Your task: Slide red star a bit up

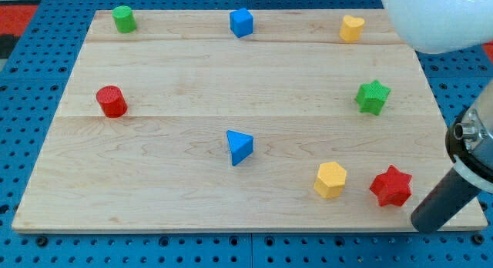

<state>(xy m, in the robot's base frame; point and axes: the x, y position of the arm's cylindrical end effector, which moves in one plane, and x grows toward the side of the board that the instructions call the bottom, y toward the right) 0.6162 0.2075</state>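
The red star (391, 186) lies near the bottom right corner of the wooden board (192, 83). My tip (423, 223) is the lower end of the dark rod that comes in from the view's right. It sits just below and to the right of the red star, a small gap apart. A yellow hexagon block (330, 179) lies just left of the red star.
A green star (372, 96) is above the red star at the right. A blue triangle (239, 147) is mid-board. A red cylinder (112, 101) is at the left. A green cylinder (123, 19), blue cube (241, 22) and yellow heart (352, 28) line the top edge.
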